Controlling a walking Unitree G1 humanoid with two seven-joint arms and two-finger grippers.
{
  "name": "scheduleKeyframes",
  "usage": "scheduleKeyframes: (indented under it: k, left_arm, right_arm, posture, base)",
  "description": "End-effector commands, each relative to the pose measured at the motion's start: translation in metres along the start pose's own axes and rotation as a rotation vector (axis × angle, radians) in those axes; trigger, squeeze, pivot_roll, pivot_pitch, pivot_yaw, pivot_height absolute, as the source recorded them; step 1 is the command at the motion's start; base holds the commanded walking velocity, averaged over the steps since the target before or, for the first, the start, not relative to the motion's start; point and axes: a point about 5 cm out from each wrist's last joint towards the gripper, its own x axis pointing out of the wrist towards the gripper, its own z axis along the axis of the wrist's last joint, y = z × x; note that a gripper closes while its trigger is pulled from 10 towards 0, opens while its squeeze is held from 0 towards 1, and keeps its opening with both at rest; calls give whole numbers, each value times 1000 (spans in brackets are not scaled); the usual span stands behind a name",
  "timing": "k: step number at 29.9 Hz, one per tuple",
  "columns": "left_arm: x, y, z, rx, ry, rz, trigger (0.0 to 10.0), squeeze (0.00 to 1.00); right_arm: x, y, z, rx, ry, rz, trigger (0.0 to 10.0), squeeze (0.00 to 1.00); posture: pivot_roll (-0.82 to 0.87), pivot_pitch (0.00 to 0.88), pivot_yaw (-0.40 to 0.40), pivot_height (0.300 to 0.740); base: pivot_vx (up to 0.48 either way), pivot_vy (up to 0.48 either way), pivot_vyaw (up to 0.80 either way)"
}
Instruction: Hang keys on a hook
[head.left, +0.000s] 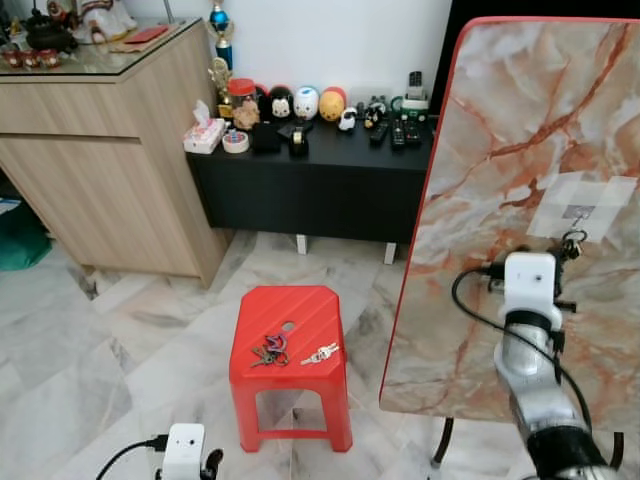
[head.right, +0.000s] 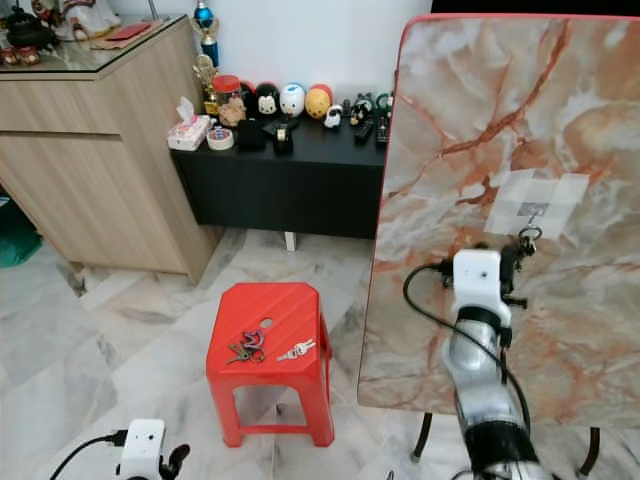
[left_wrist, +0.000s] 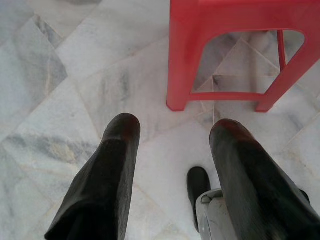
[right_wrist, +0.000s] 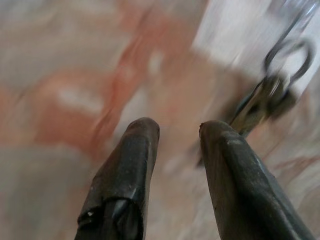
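Keys (head.left: 573, 241) hang on a small hook (head.left: 580, 214) fixed to a white patch on the upright marble-patterned panel (head.left: 500, 120), which has a red edge and stands at the robot's right. Right tool (right_wrist: 177, 131) is raised to the panel just beside and below the hung keys; its two black fingers (right_wrist: 131, 165) are parted with nothing between them, and the key ring (right_wrist: 286, 59) sits apart from the fingertips. That wrist view is blurred, so finer detail of the bunch cannot be read.

Red plastic stool (head.left: 290, 345) stands on the marble-tiled floor (head.left: 90, 350) in front of the robot. On its seat lie two more bunches: one with dark and purple tags (head.left: 269, 350), and a silver set (head.left: 320, 353) just beside it, well apart from either tool.

Left tool (left_wrist: 172, 132) hangs low near the floor, by the stool's legs, fingers spread and empty.

Behind: a black low cabinet (head.left: 310, 180) carrying round toy figures (head.left: 306, 102), remote controls and a tissue box (head.left: 204, 133); a wooden counter (head.left: 100, 150) stands beside it.
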Motion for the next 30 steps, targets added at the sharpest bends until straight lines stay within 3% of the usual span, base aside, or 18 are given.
scheduleKeyframes:
  k: [1,5,9,13,18,21,24,30]
  left_arm:
    - [-1,2,-4,-9,19,16,10000,0]
    - [-1,2,-3,-7,19,16,10000,0]
    - [0,3,-2,-6,17,19,10000,0]
    - [0,5,-2,-3,17,21,10000,0]
    - [-1,6,-3,2,24,21,10000,0]
    - [-1,6,-4,0,27,23,10000,0]
    - [-2,7,-6,1,34,23,10000,0]
    - [-2,6,-8,-2,47,22,10000,0]
  right_arm:
    - [-3,2,-1,24,-8,38,10000,0]
    - [-22,10,-37,56,160,131,10000,0]
    - [-33,4,-65,110,312,86,10000,0]
    - [-36,9,-71,153,364,112,10000,0]
    - [-49,20,-86,114,446,209,10000,0]
    - [-51,26,-86,171,445,234,10000,0]
    - [-58,31,-92,172,489,276,10000,0]
    - [-95,39,-124,150,701,397,10000,0]
  posture:
    - [-30,0,0,740]
    - [-30,0,2,740]
    - [-18,0,4,740]
    - [-32,0,11,740]
    - [-18,0,11,740]
    - [-26,0,13,740]
    - [-28,0,12,740]
    - [-26,0,12,740]
  base:
    - [0,0,0]
    - [0,0,0]
    - [0,0,0]
    - [0,0,0]
    - [0,0,0]
    - [0,0,0]
    - [0,0,0]
    - [0,0,0]
